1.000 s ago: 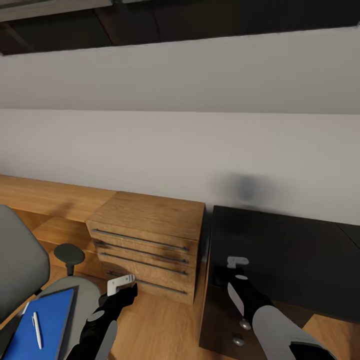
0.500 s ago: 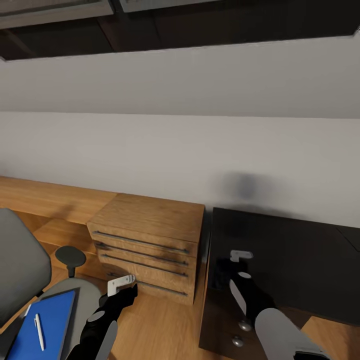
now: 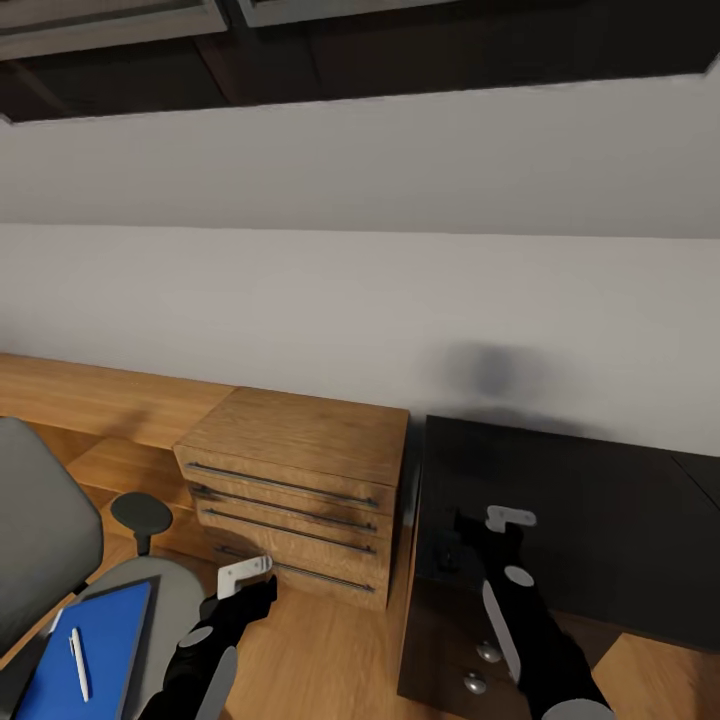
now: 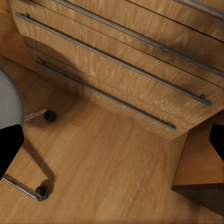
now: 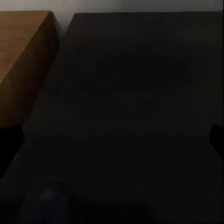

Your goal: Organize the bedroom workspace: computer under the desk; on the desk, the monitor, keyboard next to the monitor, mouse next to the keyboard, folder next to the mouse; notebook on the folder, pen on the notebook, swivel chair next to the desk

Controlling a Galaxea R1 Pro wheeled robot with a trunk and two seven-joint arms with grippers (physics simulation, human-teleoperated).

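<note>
The swivel chair [image 3: 40, 525] stands at the lower left, grey back and black armrest showing; its seat edge and chrome base [image 4: 28, 189] show in the left wrist view. On its seat lies the blue folder [image 3: 85, 650] with a thin white pen [image 3: 77, 662] on top. My left gripper [image 3: 262, 588] hangs open just right of the chair, over the floor, fingers [image 4: 9, 144] spread wide. The right gripper [image 3: 465, 535] hovers open above the left end of the black desk [image 3: 580, 500], fingers [image 5: 9, 142] apart. Computer, monitor, keyboard and notebook are out of view; the mouse is on the desk's left end.
A light wooden drawer chest [image 3: 300, 480] sits against the wall between chair and desk, seen close in the left wrist view [image 4: 130, 60]. A black drawer unit with round knobs [image 3: 455, 650] stands under the desk's left end. Wood plank floor [image 3: 320, 660] lies between them.
The right arm has shifted rightward and a little farther over the desk top. The head view tilted slightly. The left gripper, chair, folder and pen have stayed put.
</note>
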